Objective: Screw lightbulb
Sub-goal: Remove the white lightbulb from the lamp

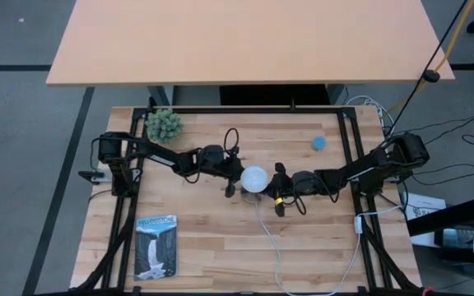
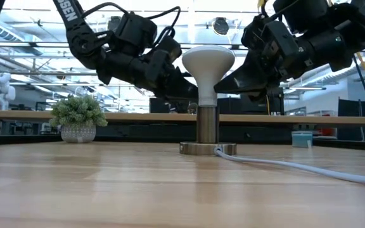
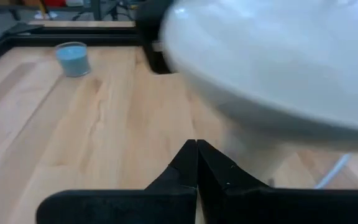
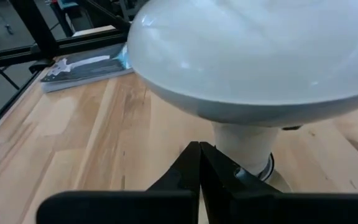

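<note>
The white lightbulb [image 1: 254, 178] stands upright mid-table, its narrow end down in a metal socket [image 2: 208, 130] on a round base with a white cord [image 2: 296, 166]. My left gripper [image 1: 233, 173] is shut, its tips [image 3: 196, 146] beside the bulb's neck [image 3: 260, 149] on the table's left side, below the dome. My right gripper [image 1: 276, 174] is shut too, its tips [image 4: 199, 148] at the neck [image 4: 244, 144] from the table's right side. In the low view both grippers [image 2: 192, 95] [image 2: 224, 85] slant down toward the neck. My left gripper's shut fingertips stand close beside the bulb's neck, under the dome; I cannot tell whether they touch it. My right gripper's shut fingertips point at the neck just above the socket; I cannot tell whether they touch it either.
A small potted plant [image 1: 164, 124] stands at the far left and a small blue round object [image 1: 319, 142] at the far right. A booklet [image 1: 155, 244] lies near the front left. The cord [image 1: 270, 238] runs to the near edge. Black frame rails border the table.
</note>
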